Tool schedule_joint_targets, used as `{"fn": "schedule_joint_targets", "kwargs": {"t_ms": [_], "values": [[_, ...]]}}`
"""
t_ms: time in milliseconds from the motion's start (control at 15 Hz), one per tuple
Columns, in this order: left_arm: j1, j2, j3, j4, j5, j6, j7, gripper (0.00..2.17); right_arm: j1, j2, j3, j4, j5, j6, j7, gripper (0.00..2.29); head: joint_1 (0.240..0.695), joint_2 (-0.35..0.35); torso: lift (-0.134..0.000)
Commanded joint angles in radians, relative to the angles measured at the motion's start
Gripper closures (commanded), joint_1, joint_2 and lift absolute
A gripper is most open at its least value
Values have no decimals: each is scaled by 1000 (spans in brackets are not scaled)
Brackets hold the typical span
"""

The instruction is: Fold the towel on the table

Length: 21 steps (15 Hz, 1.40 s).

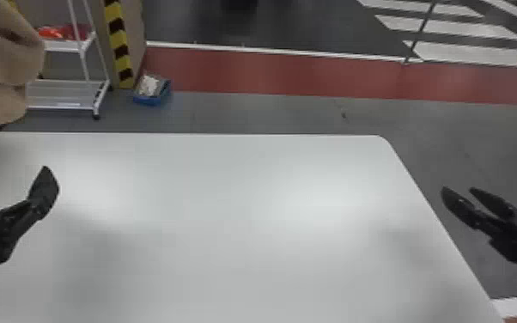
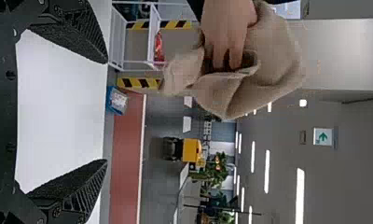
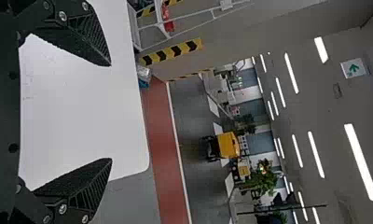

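So the towel (image 1: 6,51) was bunched up in some person's hand (image 2: 229,23), upper left of the head view, its visible part running roughly up-down, low end towards the desk (image 1: 227,193). Left gripper (image 1: 12,170) at left, right gripper (image 1: 457,189) at right, both with fingers spread apart.

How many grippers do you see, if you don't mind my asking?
2. The left gripper is at the head view's left side, open above the table; the right gripper, also open, shows past the table's right edge.
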Motion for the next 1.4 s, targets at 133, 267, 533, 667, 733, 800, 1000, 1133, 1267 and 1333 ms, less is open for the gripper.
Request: {"fn": "schedule_joint_targets", "kwargs": {"t_ms": [133, 267, 533, 667, 733, 800, 1000, 1133, 1267, 1333], "values": [[-26, 5, -86, 36, -50, -83, 50, 137, -60, 7, 84, 14, 16, -50, -36, 167, 695, -156, -124], [-35, 2, -87, 55, -50, -92, 50, 137, -103, 7, 149, 26, 48, -1, -47, 171, 695, -150, -124], [-35, 0, -89, 58, -50, -92, 50, 137, -103, 15, 302, 11, 54, 54, -127, 188, 695, -88, -124], [-35, 2, -103, 59, -51, -92, 50, 137, -97, 39, 356, 0, 54, 24, -156, 188, 695, -57, -124], [-37, 0, -115, 58, -51, -89, 51, 137, -94, 50, 391, -1, 60, 8, -170, 188, 695, -43, -124], [-43, -1, -133, 58, -51, -80, 57, 137, -93, 53, 435, -9, 76, 8, -190, 188, 695, -29, -124], [-60, 3, -195, 59, -65, -62, 62, 137, -76, 58, 537, -40, 125, -62, -223, 164, 695, 14, -124], [-69, 5, -207, 61, -66, -49, 62, 137, -70, 58, 544, -44, 126, -71, -222, 171, 695, 26, -124], [-72, 5, -210, 64, -73, -46, 64, 137, -48, 58, 538, -69, 126, -105, -222, 174, 695, 31, -124], [-74, 2, -215, 69, -86, -46, 73, 137, -40, 56, 527, -69, 122, -114, -220, 174, 695, 31, -124]]}}
